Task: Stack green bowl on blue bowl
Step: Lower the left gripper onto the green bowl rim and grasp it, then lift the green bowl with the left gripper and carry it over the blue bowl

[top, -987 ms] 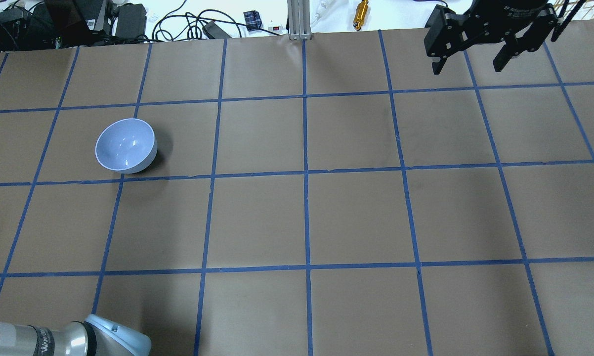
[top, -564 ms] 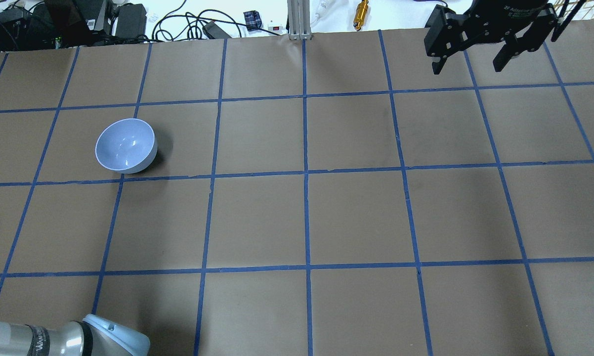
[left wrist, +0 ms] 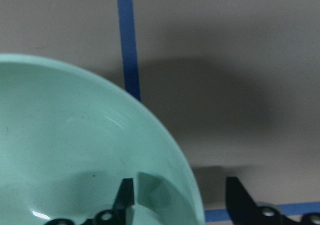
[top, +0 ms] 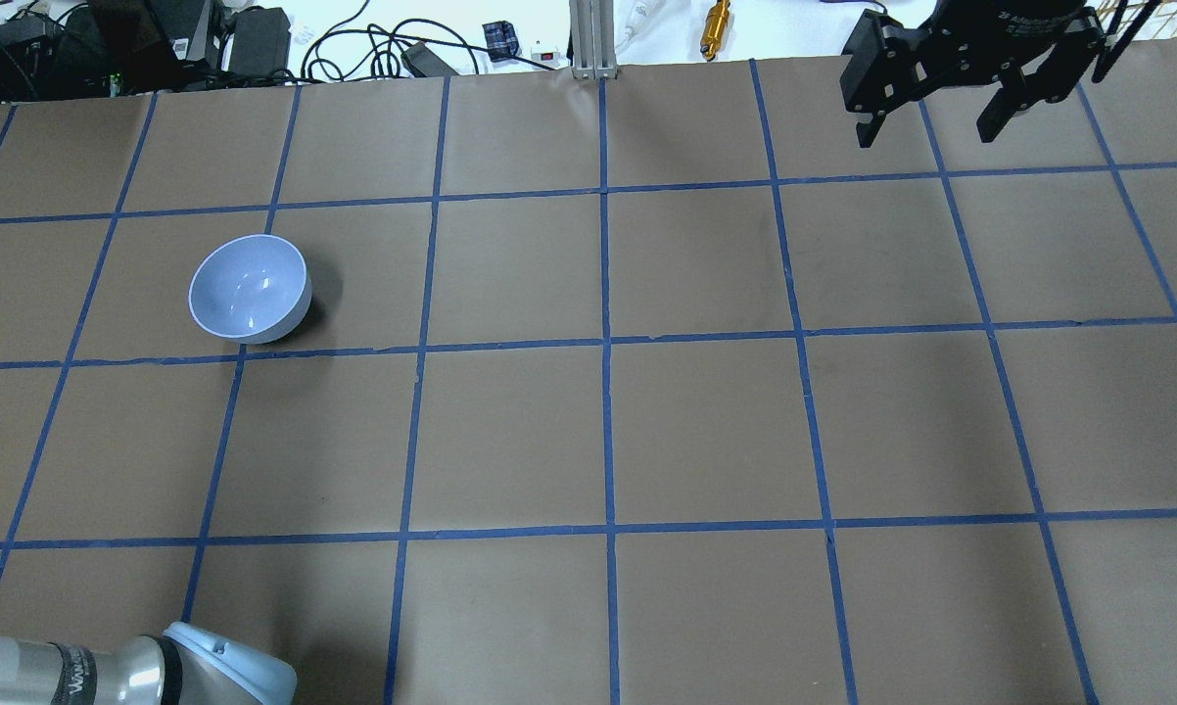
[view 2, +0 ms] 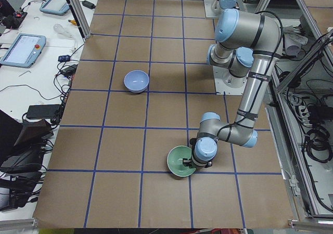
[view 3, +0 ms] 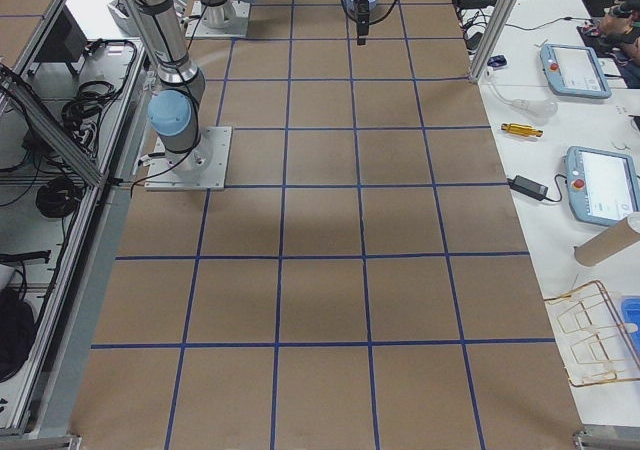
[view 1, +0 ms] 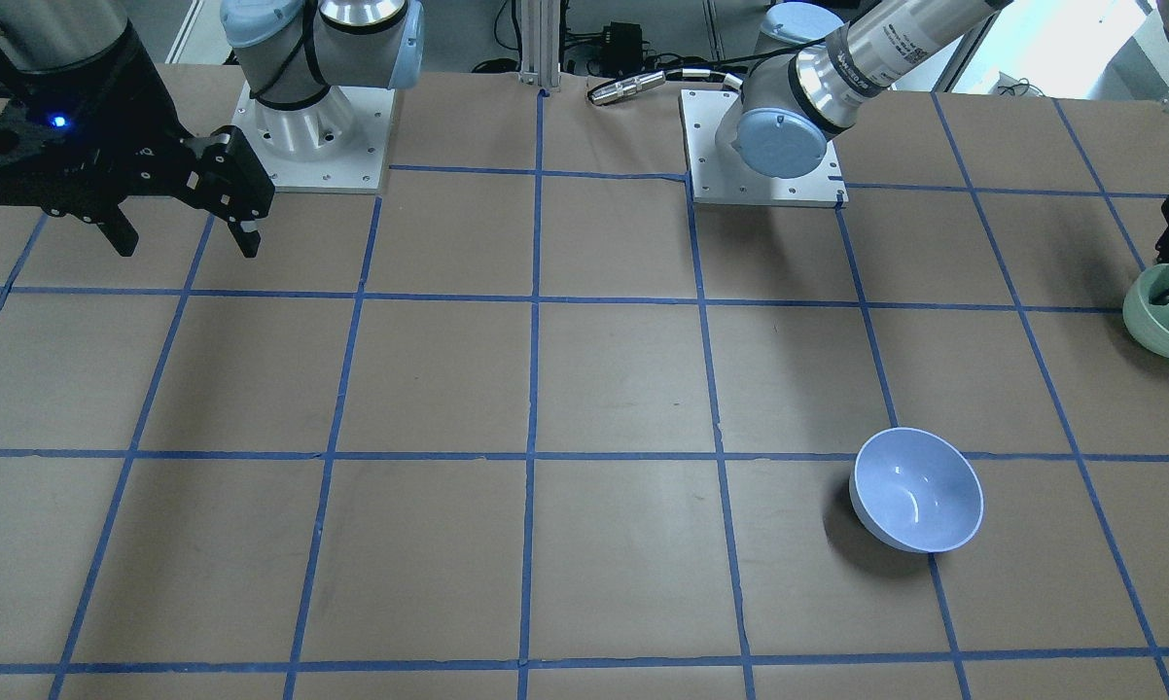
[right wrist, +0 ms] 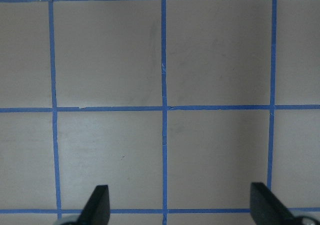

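The green bowl [view 1: 1168, 326] sits near the table's edge on my left side; it also shows in the exterior left view [view 2: 179, 162] and fills the left wrist view [left wrist: 75, 150]. My left gripper [left wrist: 180, 205] is open and straddles its rim, with one finger inside and one outside, a small gap showing at the outer finger. The blue bowl [top: 249, 290] stands upright and empty, apart from the green one [view 1: 917, 491]. My right gripper [top: 931, 122] is open and empty, hovering over the table's far right corner.
The table [top: 608, 431] is brown paper with a blue tape grid. Cables, a brass part [top: 716, 27] and an aluminium post [top: 588, 39] lie beyond its far edge. My left arm's elbow [top: 216, 666] shows at the overhead view's lower left.
My left arm's elbow has shifted slightly left in the overhead view. The blue bowl and my right gripper have not moved.
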